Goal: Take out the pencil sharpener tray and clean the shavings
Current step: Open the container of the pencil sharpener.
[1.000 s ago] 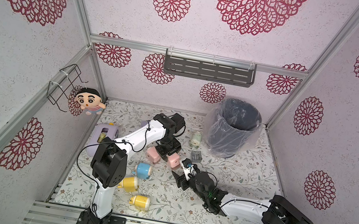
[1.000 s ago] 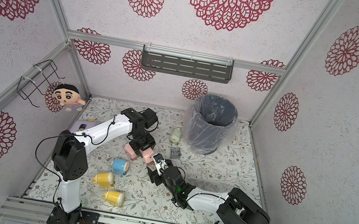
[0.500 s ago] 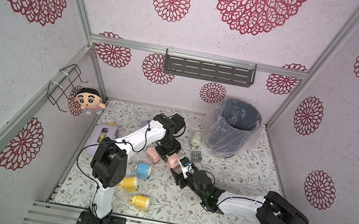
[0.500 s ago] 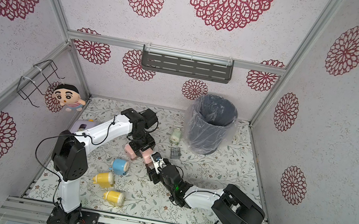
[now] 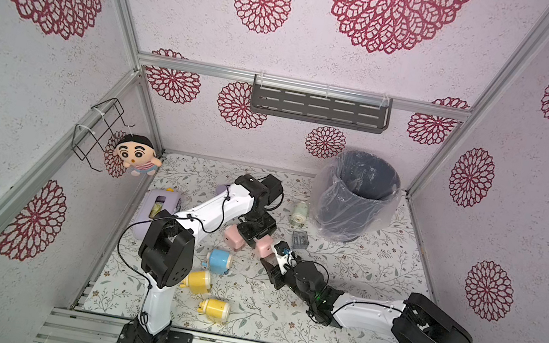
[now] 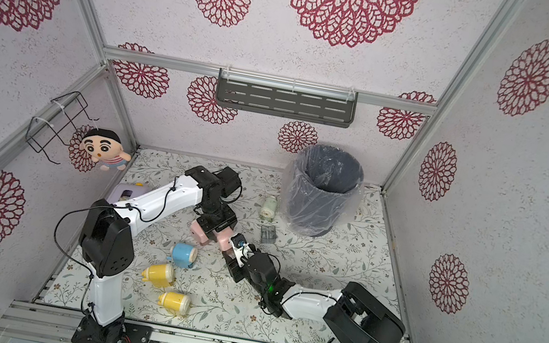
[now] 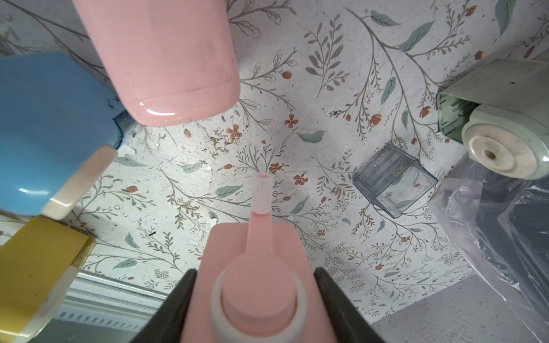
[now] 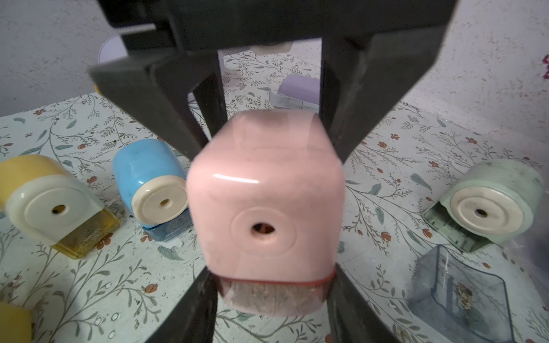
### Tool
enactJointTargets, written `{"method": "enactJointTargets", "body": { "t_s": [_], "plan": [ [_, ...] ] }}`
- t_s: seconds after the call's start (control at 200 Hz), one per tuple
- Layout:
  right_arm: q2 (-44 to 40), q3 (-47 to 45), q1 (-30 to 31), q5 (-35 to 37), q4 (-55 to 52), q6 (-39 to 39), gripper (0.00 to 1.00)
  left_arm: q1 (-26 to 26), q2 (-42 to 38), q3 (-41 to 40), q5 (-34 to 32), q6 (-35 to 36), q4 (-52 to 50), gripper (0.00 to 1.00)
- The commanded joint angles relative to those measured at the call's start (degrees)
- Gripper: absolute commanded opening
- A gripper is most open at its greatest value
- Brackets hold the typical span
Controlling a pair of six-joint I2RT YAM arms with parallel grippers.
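Note:
My left gripper (image 7: 257, 276) is shut on a pink pencil sharpener (image 5: 262, 248), holding it above the floral mat; its black fingers (image 8: 166, 98) clamp the body from above in the right wrist view. The sharpener's front with the pencil hole (image 8: 263, 228) faces my right wrist camera. Under the body sits the translucent pink tray (image 8: 271, 297), with brownish shavings (image 8: 261, 292) showing through its wall. My right gripper (image 8: 270, 274) is shut on this tray, one finger pressed against each side. In both top views the right gripper (image 5: 270, 254) (image 6: 233, 249) meets the sharpener from the front right.
A second pink sharpener (image 5: 234, 240) lies just left. Blue (image 5: 220, 262) and two yellow sharpeners (image 5: 198, 281) (image 5: 214, 309) lie nearer the front. A green sharpener (image 5: 300, 213) and a loose clear tray (image 5: 299, 240) lie beside the lined bin (image 5: 356, 194). Crumbs (image 7: 221, 142) dot the mat.
My right gripper has slid forward to the pink sharpener and its jaws have closed in onto the tray. The left arm and the sharpener have stayed put.

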Motion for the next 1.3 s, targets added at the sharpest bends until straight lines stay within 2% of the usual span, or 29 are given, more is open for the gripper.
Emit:
{"method": "enactJointTargets", "body": {
  "t_s": [0.0,1.021,1.296],
  "plan": [
    [-2.7,-0.7,0.2,-0.3,3.1,0.3,0.45,-0.3,-1.3,1.6,-1.8,-0.7,-1.2,0.2],
    [-8.6,-3.9,0.8,1.4,0.9,1.0,0.44,-0.2,1.1,4.7,-5.1,0.1,-3.7,0.2],
    [-6.3,-3.4,0.8,1.8,2.2,1.4,0.46,-0.3,1.1,4.8,-4.5,0.3,-3.5,0.2]
  ]
}}
